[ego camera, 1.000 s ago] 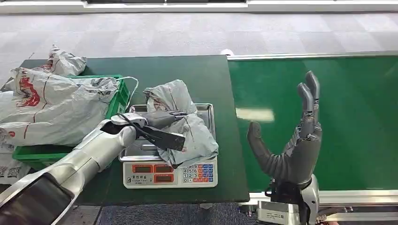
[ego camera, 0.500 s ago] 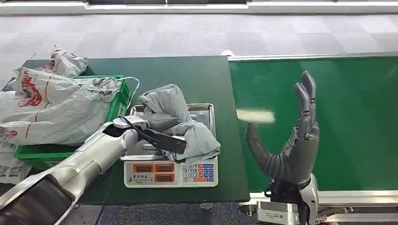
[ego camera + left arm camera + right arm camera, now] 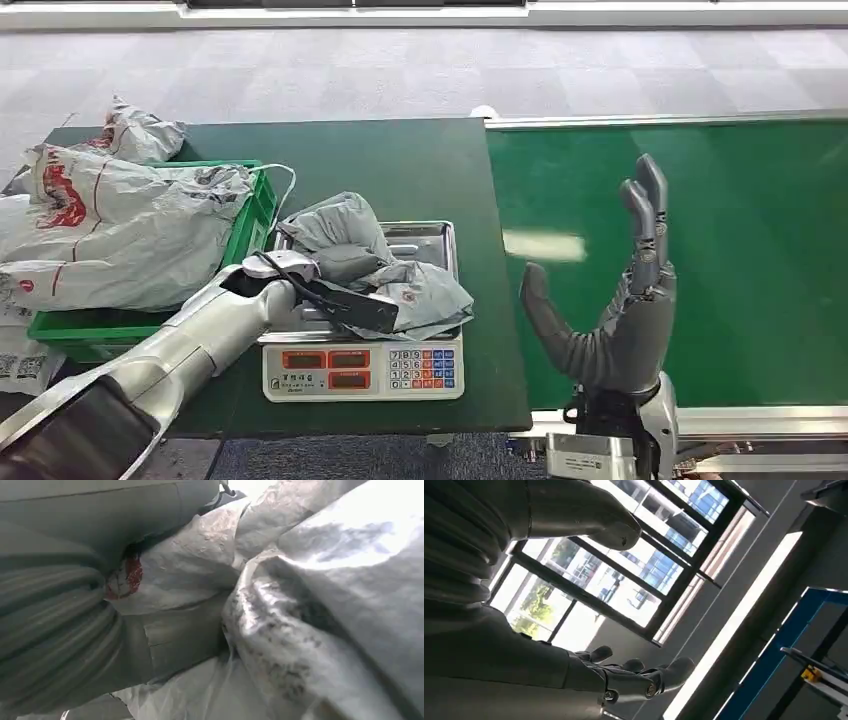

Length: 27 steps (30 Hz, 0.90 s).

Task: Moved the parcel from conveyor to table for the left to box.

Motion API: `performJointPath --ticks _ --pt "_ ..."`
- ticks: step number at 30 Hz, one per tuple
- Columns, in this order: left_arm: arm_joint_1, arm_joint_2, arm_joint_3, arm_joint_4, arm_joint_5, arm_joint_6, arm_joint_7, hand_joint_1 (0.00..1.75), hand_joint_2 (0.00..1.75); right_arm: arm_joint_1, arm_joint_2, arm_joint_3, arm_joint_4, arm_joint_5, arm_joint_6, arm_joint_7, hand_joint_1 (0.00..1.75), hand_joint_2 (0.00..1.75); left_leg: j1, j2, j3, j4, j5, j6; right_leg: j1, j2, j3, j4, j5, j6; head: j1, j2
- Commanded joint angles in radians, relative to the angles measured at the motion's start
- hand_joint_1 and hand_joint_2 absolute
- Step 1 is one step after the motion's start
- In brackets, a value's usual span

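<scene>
A crumpled grey plastic parcel [image 3: 405, 288] lies on the steel tray of a weighing scale [image 3: 360, 372] on the dark green table [image 3: 400, 160]. My left hand [image 3: 338, 262] reaches across the tray and grips the parcel's left half, so the bag bunches up around it. In the left wrist view the hand [image 3: 60, 625] presses straight into the wrinkled grey film of the parcel [image 3: 310, 605], which carries a red mark. My right hand [image 3: 618, 315] is raised upright over the green conveyor belt [image 3: 750, 250], open, fingers spread, holding nothing. In the right wrist view this hand [image 3: 499, 660] faces windows.
A green crate [image 3: 255, 215] stands to the left of the scale, piled high with large grey parcels [image 3: 110, 225] that spill over its edge. A white cable runs from the crate toward the scale. The conveyor's metal frame borders the table's right side.
The parcel's bunched upper part has been drawn left toward the crate by my left hand and sits lower on the tray. My right hand has drifted very slightly left.
</scene>
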State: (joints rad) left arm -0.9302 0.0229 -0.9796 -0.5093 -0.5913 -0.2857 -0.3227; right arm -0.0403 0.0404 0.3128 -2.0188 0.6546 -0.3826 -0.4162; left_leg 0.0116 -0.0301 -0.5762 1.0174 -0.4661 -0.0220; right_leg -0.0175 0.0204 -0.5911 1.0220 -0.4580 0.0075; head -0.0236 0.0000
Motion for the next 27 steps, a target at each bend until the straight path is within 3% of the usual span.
performJointPath --ticks 1,5,13,14,17,22,27 --pt "0.002 0.033 -0.068 -0.006 0.005 0.018 0.008 1.75 1.75 -0.011 -0.011 -0.02 0.011 -0.013 0.007 -0.008 0.0 1.75 0.0 0.004 -0.001 -0.001 0.001 0.001 0.001 0.0 -0.002 -0.002 0.002 -0.001 0.0 0.0" --pt "-0.034 0.069 -0.047 -0.074 0.023 0.046 0.021 1.75 1.75 0.003 -0.021 -0.026 0.01 -0.023 0.004 -0.015 0.0 1.75 0.001 0.004 -0.003 -0.001 0.002 0.001 0.001 -0.001 -0.003 -0.002 0.002 -0.001 0.0 0.0" --pt "-0.031 0.074 -0.047 -0.083 0.026 0.041 0.022 1.75 1.75 0.005 -0.021 -0.026 0.009 -0.024 0.003 -0.017 0.0 1.75 0.001 0.002 -0.003 0.0 0.0 0.0 0.001 0.0 -0.004 0.0 0.001 -0.001 0.0 0.0" --pt "-0.047 0.134 -0.013 -0.203 -0.011 0.247 0.031 1.75 1.75 0.02 -0.026 -0.029 0.0 -0.016 -0.009 -0.016 0.0 1.75 0.001 0.002 -0.004 0.0 0.001 0.001 0.002 -0.001 -0.004 -0.001 0.001 -0.001 0.0 0.0" --pt "-0.074 0.227 0.062 -0.413 -0.014 0.149 0.098 1.75 1.75 0.048 -0.032 -0.032 -0.018 -0.008 -0.021 -0.017 0.0 1.75 0.001 0.003 -0.009 0.003 0.0 0.0 0.002 0.0 -0.009 0.001 0.001 -0.001 0.0 0.0" --pt "-0.08 0.218 0.164 -0.426 -0.117 0.218 0.119 1.75 1.75 0.077 -0.025 -0.037 -0.031 0.017 -0.017 -0.009 0.0 1.75 0.001 0.003 -0.008 0.001 0.0 0.0 0.001 0.001 -0.01 0.001 0.001 -0.001 0.0 0.0" --pt "-0.077 0.217 0.189 -0.423 -0.133 0.23 0.116 1.75 1.75 0.082 -0.024 -0.034 -0.028 0.019 -0.017 -0.012 0.0 1.75 0.002 0.002 -0.01 0.001 0.001 0.0 0.002 0.0 -0.011 0.0 0.001 -0.001 0.0 0.0"
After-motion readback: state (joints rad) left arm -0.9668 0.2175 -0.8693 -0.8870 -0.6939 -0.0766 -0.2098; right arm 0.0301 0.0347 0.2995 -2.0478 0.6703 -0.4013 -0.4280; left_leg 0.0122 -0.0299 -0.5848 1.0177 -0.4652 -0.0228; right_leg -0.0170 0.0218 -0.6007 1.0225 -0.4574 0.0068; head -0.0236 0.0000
